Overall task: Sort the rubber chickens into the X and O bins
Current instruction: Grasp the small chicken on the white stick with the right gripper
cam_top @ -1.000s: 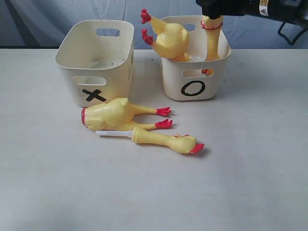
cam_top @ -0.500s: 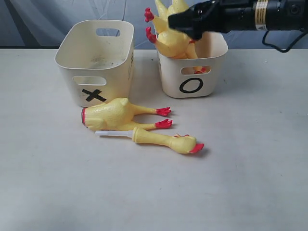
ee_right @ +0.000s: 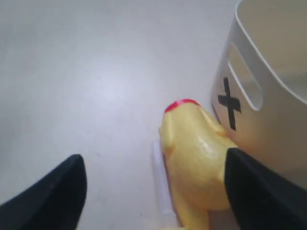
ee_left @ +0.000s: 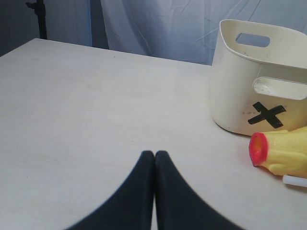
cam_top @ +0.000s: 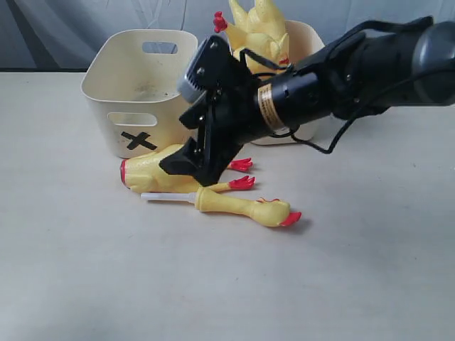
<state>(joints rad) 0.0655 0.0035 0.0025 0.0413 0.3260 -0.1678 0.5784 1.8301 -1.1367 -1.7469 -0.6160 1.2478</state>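
The headless chicken body lies in front of the X bin, red neck ring to the left. My right gripper hangs open just over its rear half. In the right wrist view the body sits between the spread fingers, close to the one by the X bin. The head-and-neck piece lies just in front, its white stem pointing left. Two chickens stick out of the O bin, whose mark my arm hides. My left gripper is shut and empty over bare table, left of the X bin.
My right arm stretches across the front of the O bin from the right. A blue-grey cloth backdrop hangs behind the table. The pale tabletop spreads toward the front.
My right arm has left the O bin, where the chicken it held now stands, and swung down and left to the headless body. The O bin shifted slightly back.
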